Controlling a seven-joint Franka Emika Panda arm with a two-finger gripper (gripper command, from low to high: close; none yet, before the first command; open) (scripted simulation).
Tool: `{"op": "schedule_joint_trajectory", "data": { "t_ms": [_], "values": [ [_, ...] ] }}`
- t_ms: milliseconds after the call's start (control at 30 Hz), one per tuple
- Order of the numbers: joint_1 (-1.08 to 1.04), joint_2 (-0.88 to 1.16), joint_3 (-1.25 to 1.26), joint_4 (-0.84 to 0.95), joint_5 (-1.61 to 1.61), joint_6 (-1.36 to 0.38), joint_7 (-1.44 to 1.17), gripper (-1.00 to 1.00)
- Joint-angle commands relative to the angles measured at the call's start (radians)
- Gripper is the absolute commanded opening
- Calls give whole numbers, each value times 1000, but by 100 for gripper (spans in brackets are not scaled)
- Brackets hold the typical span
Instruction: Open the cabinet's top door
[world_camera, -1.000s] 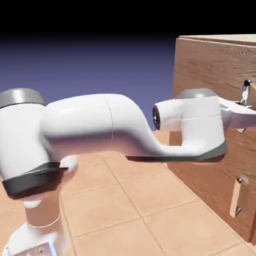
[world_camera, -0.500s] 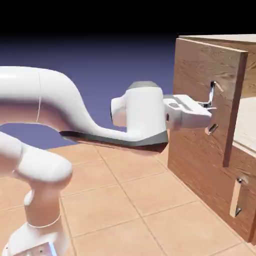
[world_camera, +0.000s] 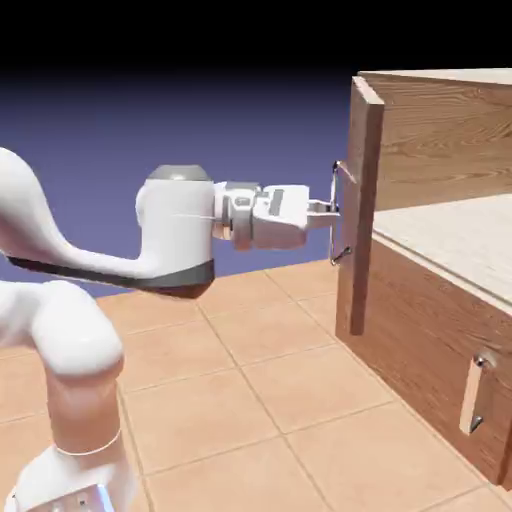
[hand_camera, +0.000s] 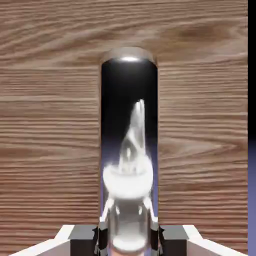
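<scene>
The brown wood-grain cabinet (world_camera: 440, 150) stands at the right of the exterior view. Its top door (world_camera: 360, 210) is swung far out toward the arm and shows nearly edge-on, so the pale interior shelf (world_camera: 450, 235) lies exposed behind it. My gripper (world_camera: 333, 210) is shut on the door's vertical silver handle (world_camera: 342, 215), with the white arm stretched out level from the left. In the hand view the shiny handle (hand_camera: 129, 150) fills the middle against the door's wood (hand_camera: 50, 125), clamped between my two fingertips (hand_camera: 82, 234) at the bottom edge.
The lower panel (world_camera: 440, 350) with its short metal handle (world_camera: 478, 392) stays shut below the shelf. Tan floor tiles (world_camera: 250, 400) stretch in front of the cabinet. The arm's elbow and base (world_camera: 70, 380) fill the lower left.
The top door has swung from nearly shut to wide open. My hand, holding the handle throughout, has drawn back toward the exterior view's left, and the arm has folded back with it.
</scene>
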Motion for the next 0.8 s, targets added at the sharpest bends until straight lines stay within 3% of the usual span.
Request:
{"op": "schedule_joint_trajectory", "data": {
  "t_ms": [0,467,767],
  "values": [
    [-13,-24,30,-19,45,-13,-20,-100],
    [5,-304,453,-177,654,-271,-265,-100],
    [112,-323,779,-146,1008,-534,-315,-100]
  ]
}}
